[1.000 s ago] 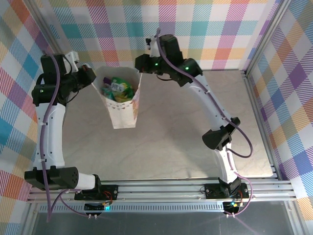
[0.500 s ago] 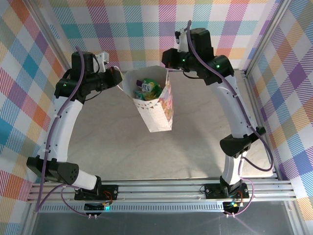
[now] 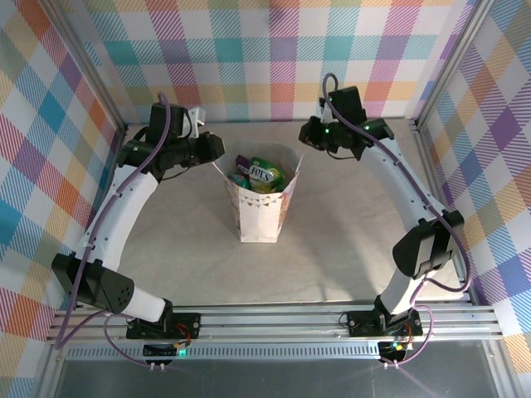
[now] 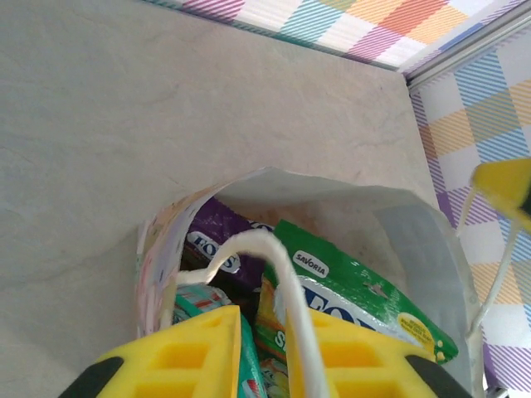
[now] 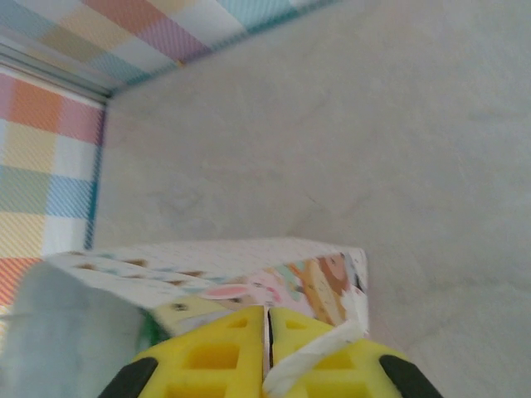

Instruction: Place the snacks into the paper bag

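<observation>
Both arms have carried the white printed paper bag (image 3: 257, 211) down onto the grey bench (image 3: 357, 240), foil snack packets (image 3: 265, 174) inside. Our left hand (image 4: 264, 319) stands narrowly apart around one white cord handle (image 4: 249, 242); our right hand (image 5: 267, 315) pinches the other cord (image 5: 319, 344), likely steadying it.

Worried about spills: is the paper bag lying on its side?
No, the paper bag stands upright on the table, snacks showing in its open top.

The small white pastel-printed paper bag (image 3: 257, 215) is carried rightward and lowered upright, and the left gripper (image 4: 264, 352) is eased apart.
</observation>
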`<state>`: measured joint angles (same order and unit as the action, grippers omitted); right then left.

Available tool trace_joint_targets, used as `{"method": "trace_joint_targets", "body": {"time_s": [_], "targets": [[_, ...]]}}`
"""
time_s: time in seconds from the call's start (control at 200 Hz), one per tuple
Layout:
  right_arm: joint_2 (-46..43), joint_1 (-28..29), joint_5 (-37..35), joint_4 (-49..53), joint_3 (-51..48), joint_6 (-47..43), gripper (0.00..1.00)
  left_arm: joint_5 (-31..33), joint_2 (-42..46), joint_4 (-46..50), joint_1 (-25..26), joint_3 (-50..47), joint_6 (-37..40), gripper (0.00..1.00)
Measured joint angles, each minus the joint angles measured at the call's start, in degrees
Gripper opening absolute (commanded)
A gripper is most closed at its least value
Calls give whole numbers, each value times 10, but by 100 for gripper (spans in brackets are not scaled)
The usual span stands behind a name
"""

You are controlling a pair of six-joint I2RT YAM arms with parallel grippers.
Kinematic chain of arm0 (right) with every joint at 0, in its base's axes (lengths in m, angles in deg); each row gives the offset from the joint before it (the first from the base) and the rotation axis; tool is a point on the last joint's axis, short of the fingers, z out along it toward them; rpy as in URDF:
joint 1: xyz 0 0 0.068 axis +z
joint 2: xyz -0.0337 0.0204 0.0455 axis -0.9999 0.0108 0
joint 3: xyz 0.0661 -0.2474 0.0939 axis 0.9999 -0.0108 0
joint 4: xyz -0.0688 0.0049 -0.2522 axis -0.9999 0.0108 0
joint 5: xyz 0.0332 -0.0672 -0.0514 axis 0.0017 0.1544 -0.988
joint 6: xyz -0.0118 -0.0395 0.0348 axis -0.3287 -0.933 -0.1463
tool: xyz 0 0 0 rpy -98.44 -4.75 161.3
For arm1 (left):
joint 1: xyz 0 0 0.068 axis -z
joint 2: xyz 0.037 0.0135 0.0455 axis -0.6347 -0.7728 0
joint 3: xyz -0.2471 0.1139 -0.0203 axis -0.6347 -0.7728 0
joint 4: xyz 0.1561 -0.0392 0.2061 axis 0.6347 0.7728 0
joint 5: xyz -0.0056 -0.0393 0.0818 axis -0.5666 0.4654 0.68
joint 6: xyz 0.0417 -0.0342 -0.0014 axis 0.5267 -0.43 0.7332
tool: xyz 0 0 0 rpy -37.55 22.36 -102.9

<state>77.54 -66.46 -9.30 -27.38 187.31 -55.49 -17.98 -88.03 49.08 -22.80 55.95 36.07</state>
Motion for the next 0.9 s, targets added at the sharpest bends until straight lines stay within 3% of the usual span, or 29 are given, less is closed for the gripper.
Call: {"method": "trace_joint_targets", "body": {"time_s": [0.155,0.4,0.6,0.745,0.9], "targets": [[0,7,8,10,79,-5,14,9,5,0,2,16,1,25],[4,2,2,20,97,-13,16,26,19,3,2,17,8,25],[-6,0,5,6,44,-12,13,37,13,7,2,20,16,25],[-26,0,4,2,-2,-8,12,45,-5,16,2,45,28,14],[-64,0,4,-1,-14,-9,12,64,-44,31,2,108,45,14]]}}
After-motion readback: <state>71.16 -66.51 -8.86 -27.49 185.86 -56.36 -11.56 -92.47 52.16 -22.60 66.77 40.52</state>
